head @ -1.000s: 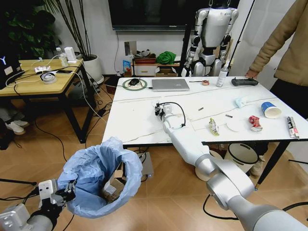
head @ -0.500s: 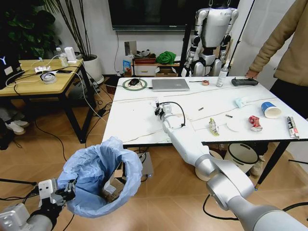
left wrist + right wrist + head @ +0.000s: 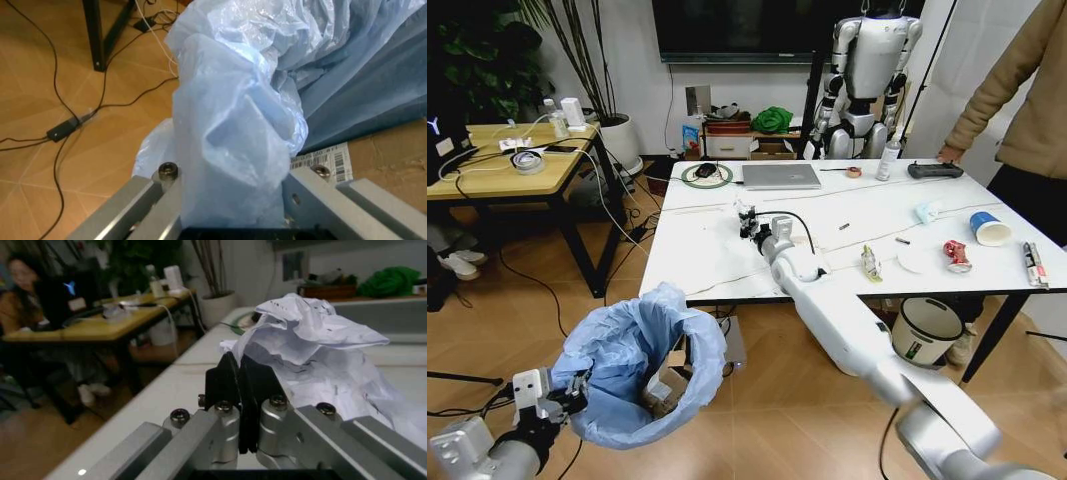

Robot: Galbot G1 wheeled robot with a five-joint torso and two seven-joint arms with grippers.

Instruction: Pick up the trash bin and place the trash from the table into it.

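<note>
the tabletop [image 3: 717,250] carried the litter, most of it lying toward its right end. the bin [image 3: 642,365] hung off the floor just left of the tabletop, ready to catch. the left tool [image 3: 567,395] pinched its bag rim. the right tool [image 3: 749,222] gripped crumpled paper [image 3: 313,340] above the tabletop.

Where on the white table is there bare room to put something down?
The near-left part of the glossy white table is bare, bordered by the right gripper holding crumpled white paper and the table's front edge. The right end is crowded: yellowish wrapper, crushed red can, blue-and-white paper cup.
</note>
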